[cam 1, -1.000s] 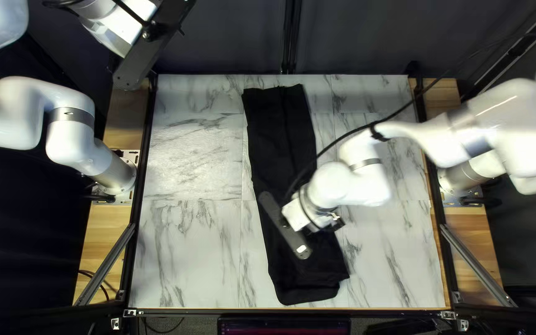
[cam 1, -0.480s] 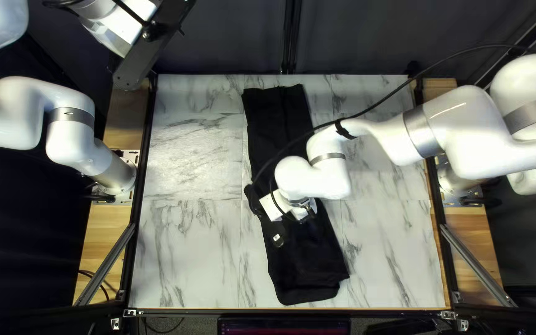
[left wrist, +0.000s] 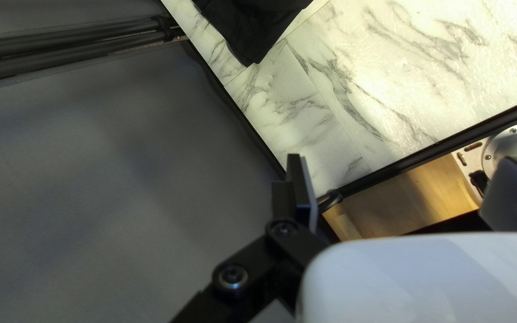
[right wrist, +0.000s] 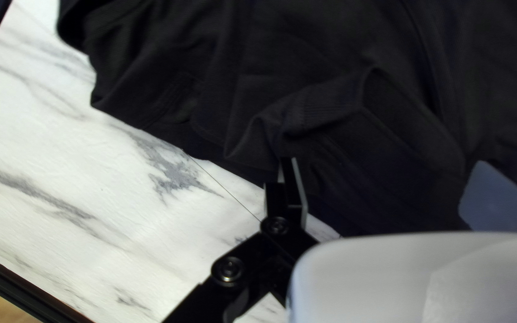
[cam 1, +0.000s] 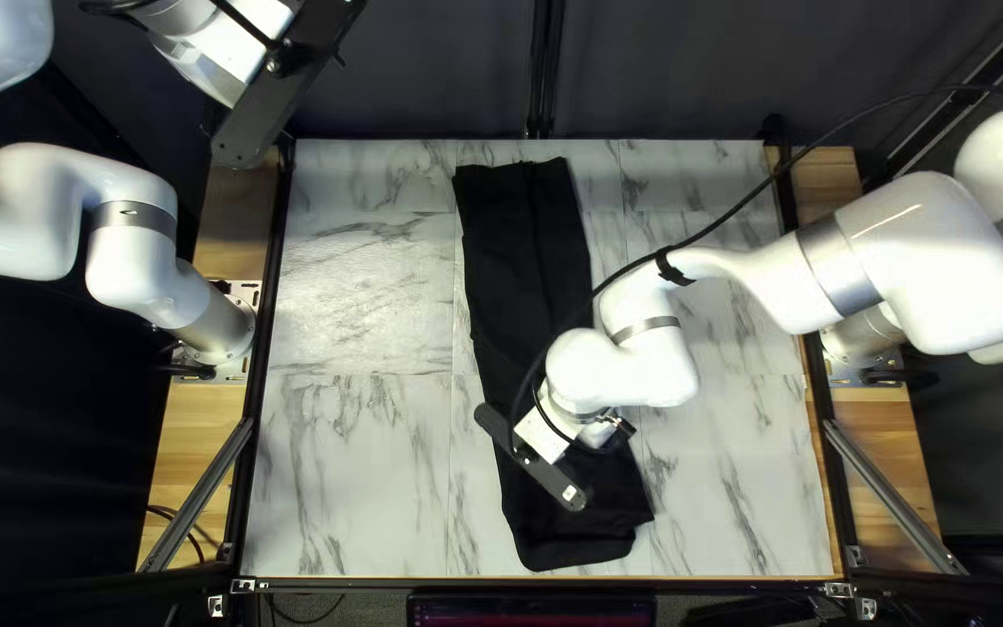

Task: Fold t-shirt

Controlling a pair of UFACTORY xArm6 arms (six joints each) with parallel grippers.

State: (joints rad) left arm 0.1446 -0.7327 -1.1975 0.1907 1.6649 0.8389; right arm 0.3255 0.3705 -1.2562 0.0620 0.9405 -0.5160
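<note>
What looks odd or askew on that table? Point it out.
I see no spill or damage. The black shirt looks a bit askew: its long folded strip slants across the table, and its layers end unevenly at the near end. By the open right gripper, it looks rumpled.

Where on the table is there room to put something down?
Mostly on the table between the shirt and the left arm's base; also its near right corner, between the shirt and the right edge. Crowded: the shirt's near half, under the right arm.
</note>
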